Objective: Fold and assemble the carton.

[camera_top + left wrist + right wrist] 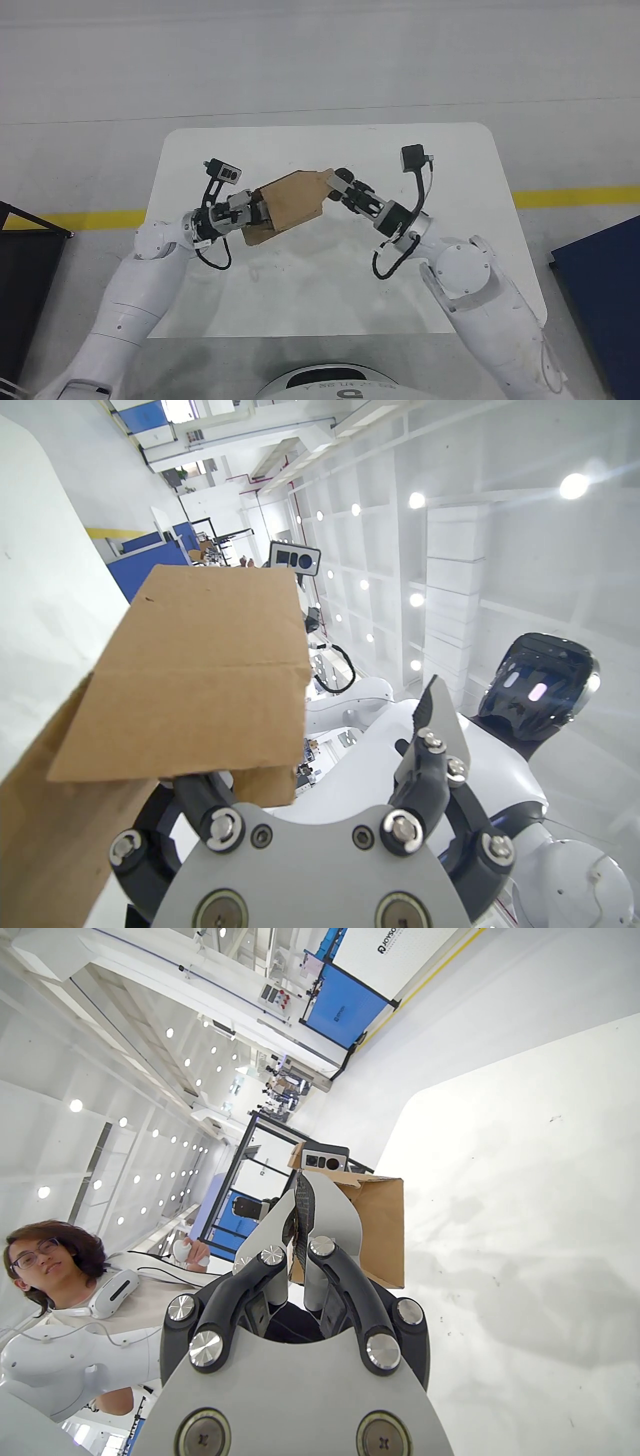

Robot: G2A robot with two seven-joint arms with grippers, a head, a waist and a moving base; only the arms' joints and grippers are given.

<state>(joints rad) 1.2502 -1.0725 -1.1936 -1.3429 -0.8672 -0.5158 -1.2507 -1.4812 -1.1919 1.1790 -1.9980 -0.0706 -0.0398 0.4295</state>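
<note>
A flat brown corrugated cardboard carton (290, 205) is held over the middle of a white, round-cornered tabletop (440, 170), between two white robot arms. The right gripper (302, 1193), at the carton's right end, has its fingers (335, 1215) pressed together on a thin cardboard edge. The left gripper (250, 212) sits at the carton's left end with its fingers spread wide: one finger (440, 725) stands clear of the cardboard, while the other is hidden behind a folded flap. On either side of the tabletop, a pale grey floor (300, 60) carries a yellow line (575, 196). The room is a bright white hall with round ceiling lights (416, 500) and blue partition panels (345, 1010) bearing dark lettering.
</note>
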